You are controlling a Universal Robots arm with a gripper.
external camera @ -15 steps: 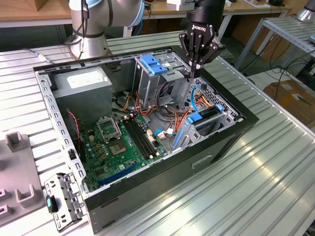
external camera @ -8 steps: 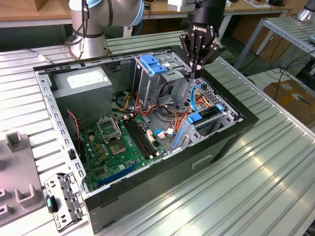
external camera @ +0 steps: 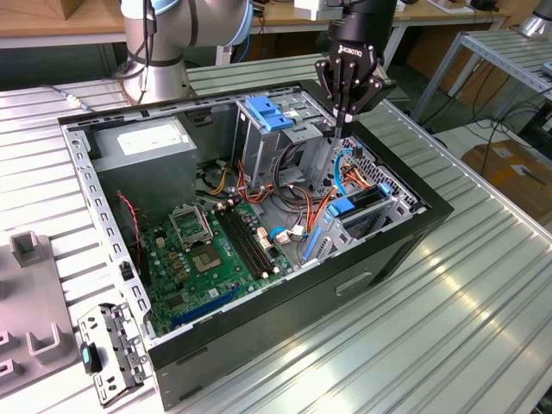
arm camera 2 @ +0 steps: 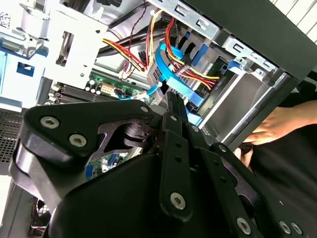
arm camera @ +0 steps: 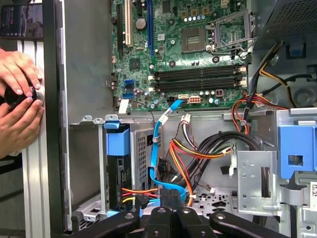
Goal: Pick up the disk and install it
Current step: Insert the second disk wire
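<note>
Ribbed aluminium table (external camera: 483,285), matt silver, with long parallel grooves and free surface on the exterior view's right. Black steel tower case (external camera: 285,302) lying on its side, lid off, with a perforated grey rim. Grey box power supply (external camera: 142,151) with a white label, its print too small to read, set in the far corner. Green motherboard (external camera: 211,259) lying flat with black memory slots and a bare socket. Tall bare-metal drive cage (external camera: 276,142) capped by a blue plastic latch (external camera: 270,114). Black gripper (external camera: 342,129) hanging upright over the gap between that cage and the low bay, fingers pressed together and nothing seen between them; in the first wrist view its tips (arm camera: 170,194) sit close beside a blue flat cable (arm camera: 159,134). The disk (external camera: 356,205) stands on edge in the low bay at the case's near wall, its blue carrier tab (arm camera: 118,141) uppermost. Red, yellow and black wire bundle (arm camera: 198,148), with tight room around it. Person's hands (arm camera: 20,99) outside the case wall, cupping a small round black object.
</note>
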